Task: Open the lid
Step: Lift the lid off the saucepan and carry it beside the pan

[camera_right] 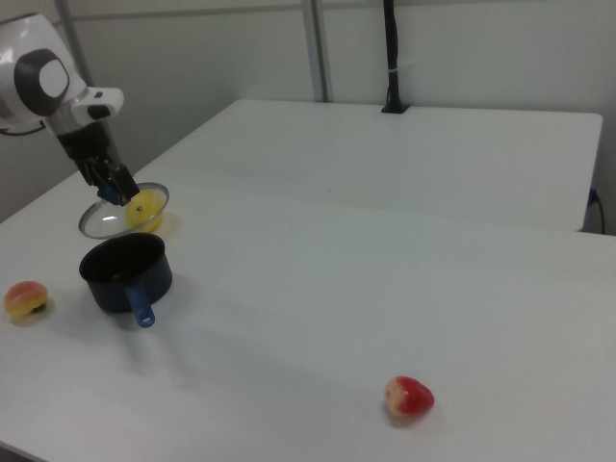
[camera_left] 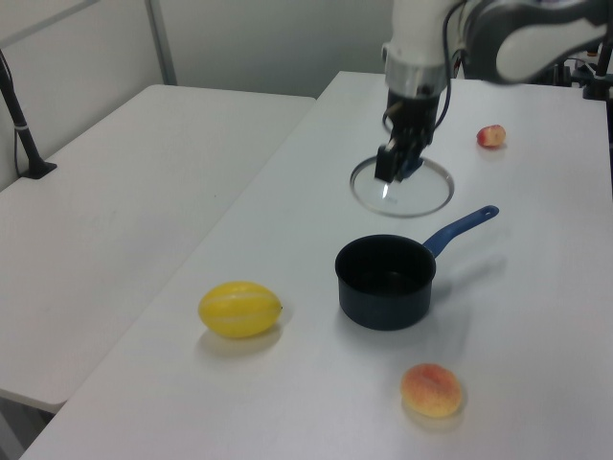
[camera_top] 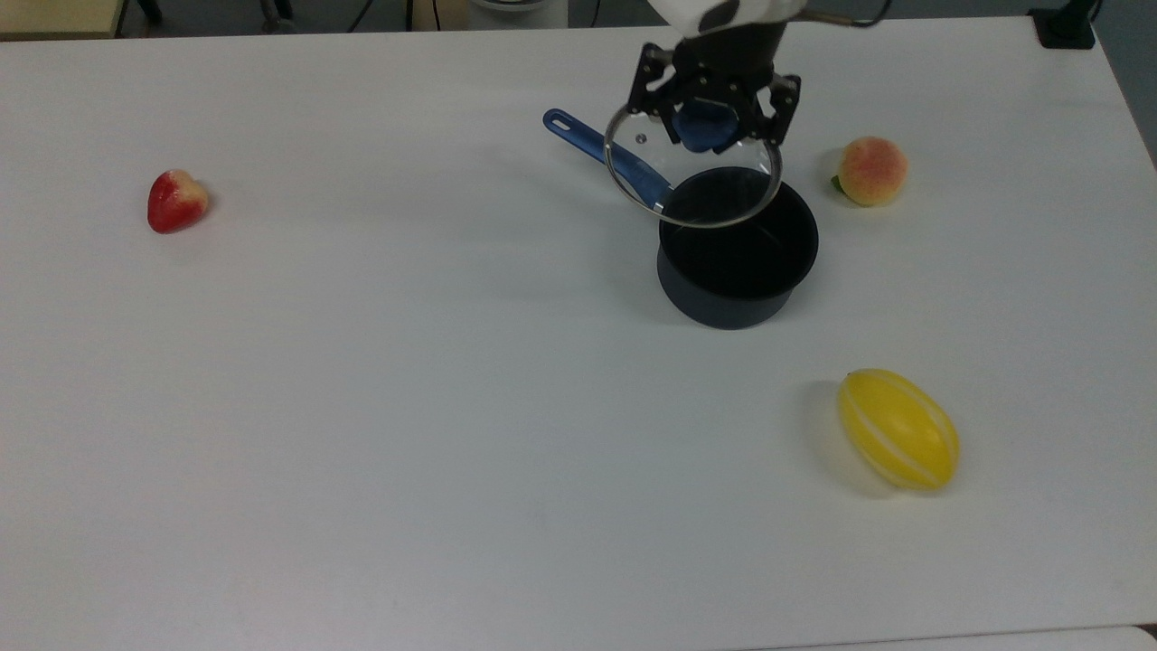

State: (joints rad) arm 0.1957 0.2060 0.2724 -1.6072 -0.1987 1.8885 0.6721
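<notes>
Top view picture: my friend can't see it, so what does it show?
A robot hand holds a glass lid by its blue knob, lifted above an open dark saucepan. On the white table lie a strawberry, peach and yellow melon.

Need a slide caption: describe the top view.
Claw holds the lid lifted off the saucepan.

Robot arm, white with grey joints: reaches in from the left view's upper right, wrist pointing straight down. Hand (camera_top: 710,122), black, two-fingered: raised well above the tabletop (camera_top: 362,362), fingers (camera_top: 655,90) clamped on either side of the lid's (camera_top: 691,181) blue knob, carrying the lid level in the air.
</notes>
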